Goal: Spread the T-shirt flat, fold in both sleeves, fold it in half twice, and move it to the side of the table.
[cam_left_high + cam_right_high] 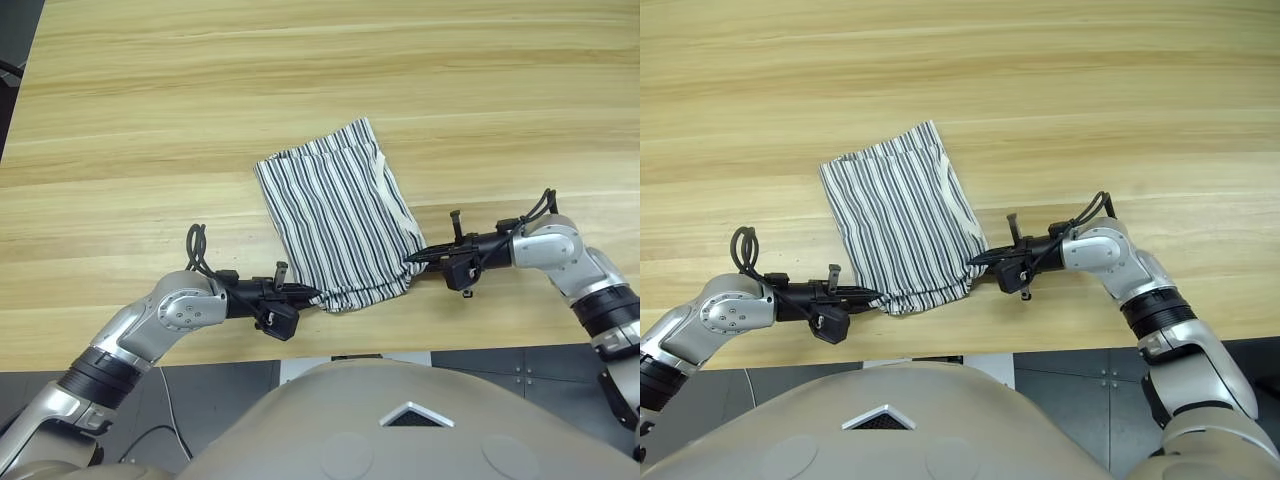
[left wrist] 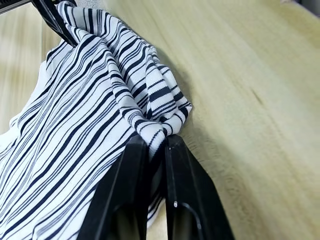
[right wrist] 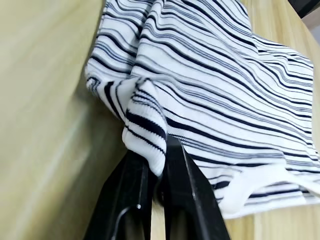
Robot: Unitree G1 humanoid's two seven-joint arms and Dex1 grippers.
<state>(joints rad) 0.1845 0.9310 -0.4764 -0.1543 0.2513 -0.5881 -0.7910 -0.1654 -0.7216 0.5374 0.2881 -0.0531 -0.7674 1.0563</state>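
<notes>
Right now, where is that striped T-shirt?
In the head views the folded T-shirt lies on the wooden table near its front edge, the left pincer clamped on its near left corner and the right pincer on its near right corner.

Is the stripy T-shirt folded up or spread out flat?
Folded. The T-shirt is a narrow layered rectangle, no sleeves sticking out; left claw and right claw pinch its near corners.

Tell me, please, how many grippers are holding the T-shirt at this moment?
2. The left gripper pinches the folded T-shirt at its near left corner, and the right gripper pinches its near right corner. Both have their fingers shut on the fabric.
</notes>
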